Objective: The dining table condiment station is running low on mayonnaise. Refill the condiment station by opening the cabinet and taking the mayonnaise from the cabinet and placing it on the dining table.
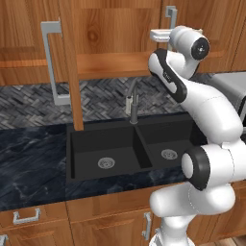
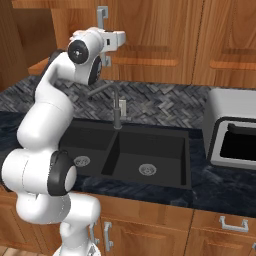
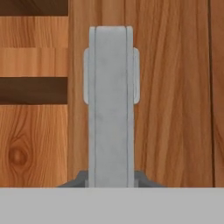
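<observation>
One door down, one to go: the cabinet [image 1: 110, 33] has its left door [image 1: 69, 72] swung wide, edge-on in the left base view, its long silver handle [image 1: 50, 62] sticking out to the left.
Left door risk: that open door hangs over the sink [image 1: 125, 149] and well to the left of the arm, so only a broad swing back could clip it, as I judge it.
Faucet: the faucet [image 1: 132, 103] stands right under the arm's reach; a low retreat could knock it.
Tool position: the tool [image 1: 161, 34] is up at the right door's handle [image 3: 110, 100], which runs straight between the finger tips in the hand view.
Tool state: finger tips sit on either side of the bar, but whether they pinch it I cannot tell.
Handle risk: if the grip is loose or sits too near the bar's end, a pull could slide off and leave the door shut.
Mayonnaise: somewhere behind these doors I'd guess; no jar to be seen yet, so its spot is unknown.
Right side: the oven [image 2: 232, 132] sits on the counter [image 2: 235, 190], well away from the action.
</observation>
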Robot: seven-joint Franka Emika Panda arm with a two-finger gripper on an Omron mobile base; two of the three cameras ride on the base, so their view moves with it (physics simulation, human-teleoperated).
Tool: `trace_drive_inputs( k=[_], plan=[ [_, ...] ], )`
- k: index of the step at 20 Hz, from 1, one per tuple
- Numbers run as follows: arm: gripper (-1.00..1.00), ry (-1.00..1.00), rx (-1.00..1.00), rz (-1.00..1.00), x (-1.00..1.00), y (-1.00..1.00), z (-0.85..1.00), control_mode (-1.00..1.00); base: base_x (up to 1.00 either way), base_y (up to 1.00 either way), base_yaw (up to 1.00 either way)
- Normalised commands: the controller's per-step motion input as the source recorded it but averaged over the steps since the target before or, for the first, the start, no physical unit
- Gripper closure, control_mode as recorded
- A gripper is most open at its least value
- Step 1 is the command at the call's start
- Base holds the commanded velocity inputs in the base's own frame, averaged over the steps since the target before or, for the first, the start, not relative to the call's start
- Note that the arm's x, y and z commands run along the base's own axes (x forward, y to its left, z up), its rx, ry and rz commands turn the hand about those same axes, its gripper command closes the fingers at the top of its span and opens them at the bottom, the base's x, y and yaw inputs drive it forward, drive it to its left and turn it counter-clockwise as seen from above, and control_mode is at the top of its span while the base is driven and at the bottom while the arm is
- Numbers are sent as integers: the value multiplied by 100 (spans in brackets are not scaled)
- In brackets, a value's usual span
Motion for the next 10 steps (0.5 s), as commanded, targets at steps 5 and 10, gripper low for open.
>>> trace_drive_inputs(
  k=[5,10],
  plan=[
    [100,-6,0,-2,-68,-10,0,-100,0,0,0],
    [100,-7,2,-9,-100,-40,0,-100,0,0,0]
  ],
)
